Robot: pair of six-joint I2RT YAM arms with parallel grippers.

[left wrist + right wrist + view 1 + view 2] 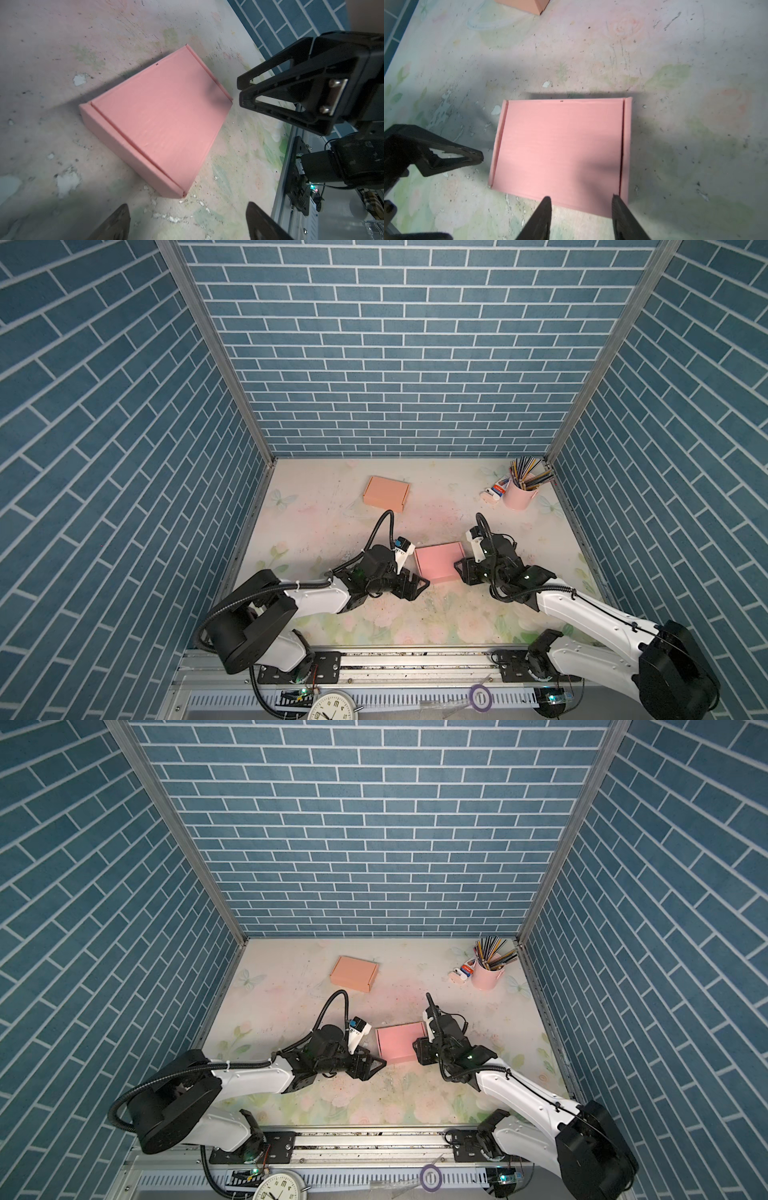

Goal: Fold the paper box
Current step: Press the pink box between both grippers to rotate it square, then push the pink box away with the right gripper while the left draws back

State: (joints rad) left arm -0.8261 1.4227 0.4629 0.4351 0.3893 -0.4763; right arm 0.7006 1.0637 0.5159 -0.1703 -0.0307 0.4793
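Note:
The pink paper box [438, 566] [399, 1046] lies closed and flat on the floral table between my two grippers. In the left wrist view the box [162, 124] sits ahead of my left gripper [188, 204], whose fingers are spread wide with only bare table between them. My left gripper [417, 587] is just off the box's left near corner. My right gripper [461, 570] [581, 198] hovers at the right edge of the box [560, 145], jaws apart and gripping nothing.
An orange folded box [386, 493] [354, 973] rests at the back left. A pink cup of pencils [519, 493] and a small glue bottle [494, 491] stand at the back right. Blue brick walls enclose three sides, and a metal rail [415, 659] runs along the front.

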